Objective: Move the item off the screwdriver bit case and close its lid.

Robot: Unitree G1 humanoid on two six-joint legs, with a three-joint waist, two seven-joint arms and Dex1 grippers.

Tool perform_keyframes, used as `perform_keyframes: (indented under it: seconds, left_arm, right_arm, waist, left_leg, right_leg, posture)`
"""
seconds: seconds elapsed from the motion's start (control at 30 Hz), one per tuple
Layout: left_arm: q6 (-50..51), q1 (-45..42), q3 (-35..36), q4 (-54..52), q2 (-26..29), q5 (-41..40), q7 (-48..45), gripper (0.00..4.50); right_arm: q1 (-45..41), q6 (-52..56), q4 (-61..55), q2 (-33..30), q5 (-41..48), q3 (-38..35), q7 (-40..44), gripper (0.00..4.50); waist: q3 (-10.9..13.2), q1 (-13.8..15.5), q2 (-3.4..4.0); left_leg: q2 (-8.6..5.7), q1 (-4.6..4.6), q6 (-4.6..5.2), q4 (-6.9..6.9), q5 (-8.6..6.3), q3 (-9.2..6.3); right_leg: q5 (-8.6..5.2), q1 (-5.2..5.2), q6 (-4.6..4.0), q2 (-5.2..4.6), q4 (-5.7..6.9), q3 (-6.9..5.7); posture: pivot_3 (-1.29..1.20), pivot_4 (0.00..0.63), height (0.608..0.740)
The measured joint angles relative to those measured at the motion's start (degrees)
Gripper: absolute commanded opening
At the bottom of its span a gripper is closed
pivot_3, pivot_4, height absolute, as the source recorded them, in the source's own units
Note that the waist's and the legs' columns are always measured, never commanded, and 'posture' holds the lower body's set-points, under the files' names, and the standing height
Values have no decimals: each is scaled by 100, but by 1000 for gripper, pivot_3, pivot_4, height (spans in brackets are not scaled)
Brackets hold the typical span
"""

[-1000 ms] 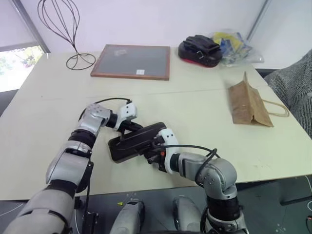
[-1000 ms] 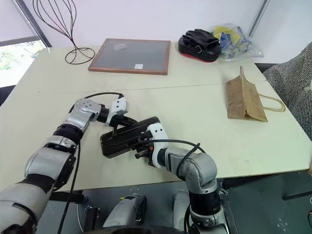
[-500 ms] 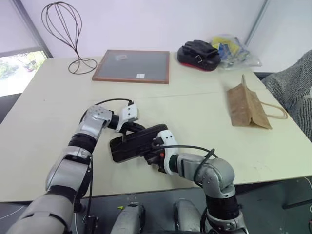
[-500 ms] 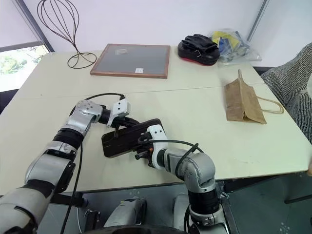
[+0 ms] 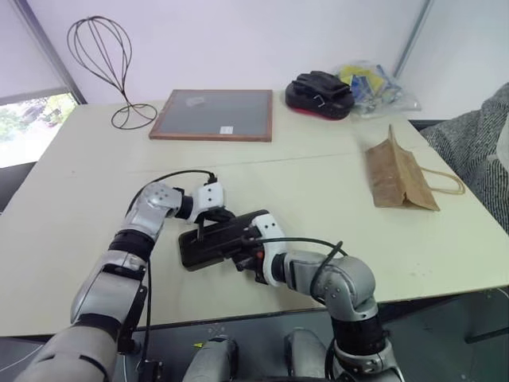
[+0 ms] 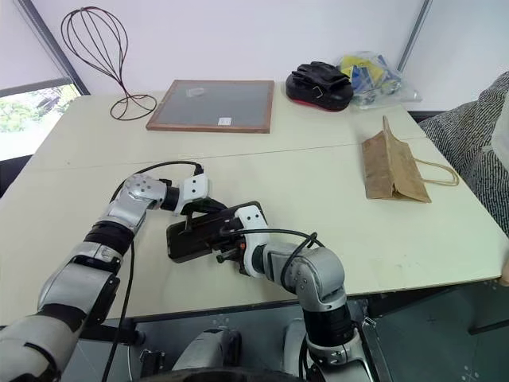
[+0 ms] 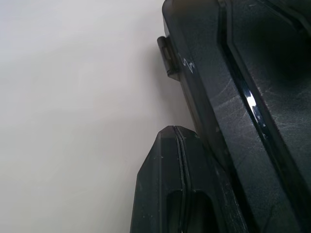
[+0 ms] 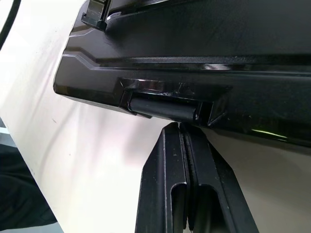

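Note:
The screwdriver bit case (image 5: 216, 239) lies flat and dark on the table near its front edge, with the lid (image 8: 218, 43) down on it; I cannot tell whether it is latched. My left gripper (image 5: 203, 229) is shut, its fingers (image 7: 170, 184) pressed against the case's far left side. At the near edge my right gripper (image 8: 181, 127) is shut too, tips touching a small black latch (image 8: 163, 108). The item, a brown paper bag (image 5: 398, 175), lies flat on the table far to the right, apart from the case.
A wood-framed grey board (image 5: 213, 114) and a wire stand (image 5: 107, 68) sit at the back left. At the back right are a black object on a red base (image 5: 320, 86) and a yellow-blue plastic bag (image 5: 374, 79). Grey fabric (image 5: 477, 151) borders the table's right side.
The whole picture has shifted with the head. My left gripper has turned slightly against the case. The right gripper, the case and the paper bag have kept their places.

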Motion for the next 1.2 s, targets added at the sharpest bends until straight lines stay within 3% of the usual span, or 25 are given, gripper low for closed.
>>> perform_keyframes:
  seconds: [0.17,0.33,0.47,0.63,0.8,1.0,1.2]
  left_arm:
    - [-125,12,16,125,-74,-5,143,0]
    - [-108,5,123,138,-103,-120,188,0]
    - [86,-81,337,171,-80,-352,256,0]
    - [642,-55,589,-114,121,-673,392,0]
    - [1605,148,1039,-1282,346,-1178,697,0]
    - [3388,738,1727,-3573,505,-2004,1452,0]
    - [5226,2126,2369,-6102,710,-2929,2280,0]
  right_arm:
    - [-18,2,22,-88,10,2,-34,32]
    - [-134,86,-133,-386,89,-45,16,32]
    - [-225,288,-650,-735,263,-399,183,32]
    - [-295,658,-1455,-1224,654,-771,558,32]
    - [-320,874,-1850,-1974,1020,-934,1013,32]
    - [-981,546,-1827,-2907,1203,-1371,1511,32]
    - [-1285,-188,-1262,-3817,1210,-1586,2022,32]
  waist:
    - [-13,35,22]
    - [-5,52,18]
    - [50,86,-15]
    - [107,69,-65]
    - [157,46,-96]
    - [207,50,-107]
    - [258,68,-116]
  left_leg:
    - [-1,60,-8,1,-26,0]
    - [-6,51,-7,4,-28,-2]
    - [-6,32,-7,9,-28,-10]
    - [-4,-58,-7,19,-26,-17]
    - [-14,-157,-13,28,-22,-14]
    - [-16,-161,-14,25,-22,-9]
    - [-15,-161,-14,25,-22,-1]
  right_leg:
    - [-40,56,17,-5,-5,0]
    - [-42,56,19,-9,-6,0]
    - [-42,47,20,-8,-5,-4]
    - [-37,-47,16,0,8,-7]
    - [-3,-143,-24,-8,12,-4]
    - [-3,-145,-23,-14,6,-4]
    - [-3,-145,-24,-18,3,-2]
  posture:
    - [0,150,734]
    - [0,150,734]
    - [0,150,734]
    - [0,150,734]
    - [0,150,734]
    - [0,150,734]
    - [0,150,734]
